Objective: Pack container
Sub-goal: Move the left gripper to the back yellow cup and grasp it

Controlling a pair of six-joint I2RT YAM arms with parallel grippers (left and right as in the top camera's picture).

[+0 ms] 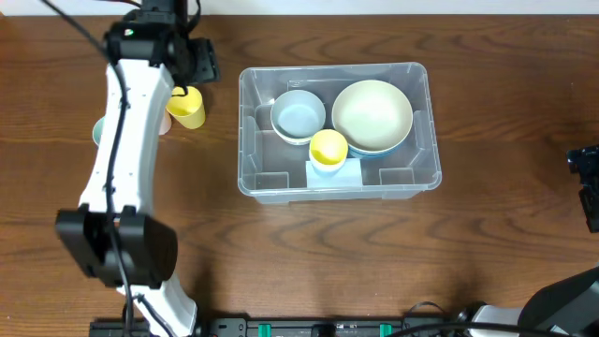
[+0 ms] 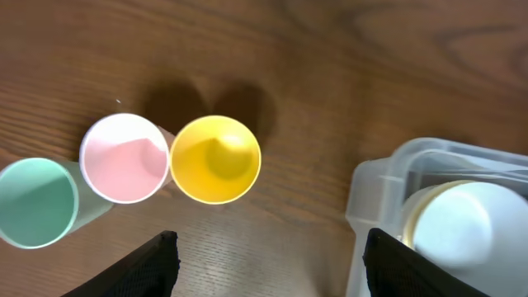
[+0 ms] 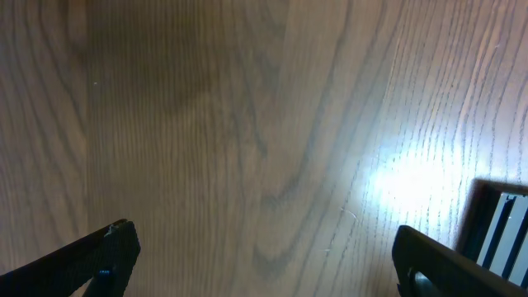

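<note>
A: Where's the bin?

B: The large clear rectangular plastic container (image 1: 333,68) sits mid-table on the dark brown wooden table (image 1: 487,262), long side across my overhead view. It holds a pale blue bowl (image 1: 299,115) on the left and a big cream bowl (image 1: 372,114) on the right. A packed yellow cup (image 1: 328,147) sits just in front, between them.

A: Grippers?

B: My left gripper (image 2: 271,239) hangs over bare wood between the loose cups and the container's corner. Its fingers are partly open with nothing between them. My right gripper (image 3: 264,243) is well apart at the right table edge, fingers wide, with only wood below.

A: Anything around or in the way?

B: Three loose cups stand in a row left of the container: a mint green plastic cup (image 2: 37,202), a pink plastic cup (image 2: 124,158) and a loose yellow cup (image 2: 216,159). Their rims touch or nearly touch, and their mouths face my left wrist camera. Overhead, my left arm's white link (image 1: 122,140) crosses over them and hides most of the pink and green ones. The container's left wall stands between those cups and the bowls.
</note>
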